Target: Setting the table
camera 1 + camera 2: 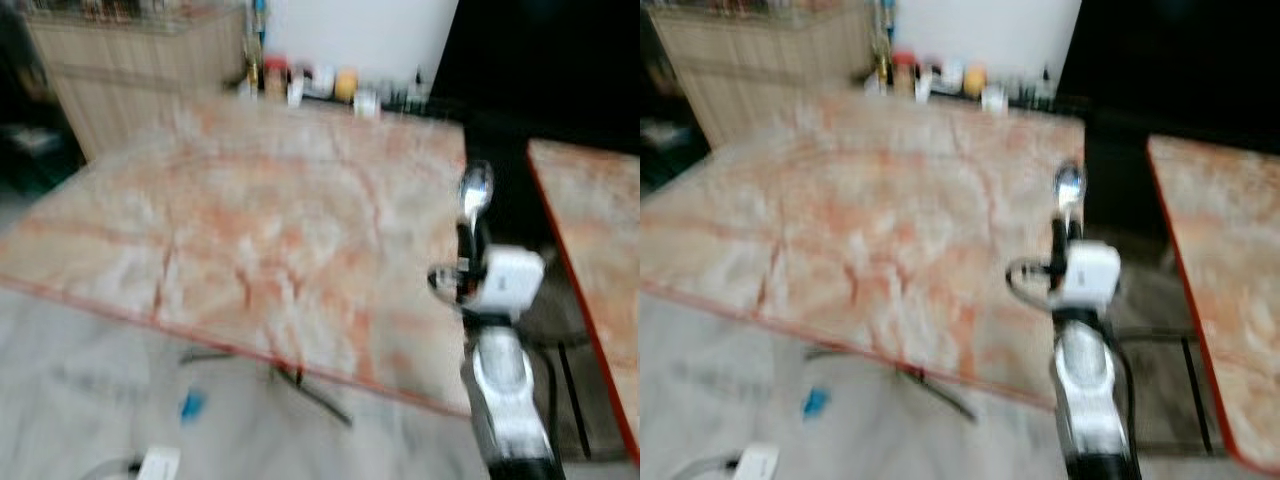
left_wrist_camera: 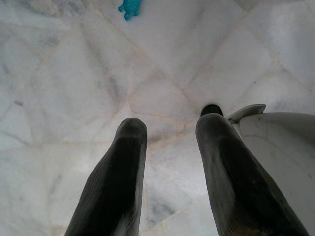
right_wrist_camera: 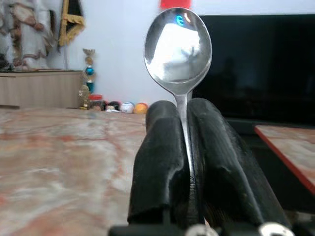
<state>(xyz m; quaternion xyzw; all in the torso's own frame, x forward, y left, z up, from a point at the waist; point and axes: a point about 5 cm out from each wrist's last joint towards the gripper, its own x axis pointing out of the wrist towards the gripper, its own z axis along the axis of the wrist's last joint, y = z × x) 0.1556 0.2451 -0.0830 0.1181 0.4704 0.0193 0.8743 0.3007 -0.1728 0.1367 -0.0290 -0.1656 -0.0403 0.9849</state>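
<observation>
- Two black fingers of the right gripper (image 3: 187, 147) are clamped on the handle of a shiny silver metal spoon (image 3: 177, 46), bowl upright, above the near edge of the orange-veined marble table (image 1: 250, 230).
- Left gripper (image 2: 170, 162) hangs over the white marble floor (image 2: 74, 73), fingers apart, holding nothing.

We see a row of small jars and bottles (image 1: 310, 85) lined up along the far edge of the marble top, against a white wall (image 1: 360, 35). To our left stands a pale wooden cabinet (image 1: 130, 70), with ornaments (image 3: 88, 73) beside it. A large dark screen (image 3: 261, 64) fills the far right. Below us lies a white marble floor (image 2: 74, 73), with a small blue object (image 2: 129, 7) on it and dark table legs (image 1: 310, 390) nearby.
</observation>
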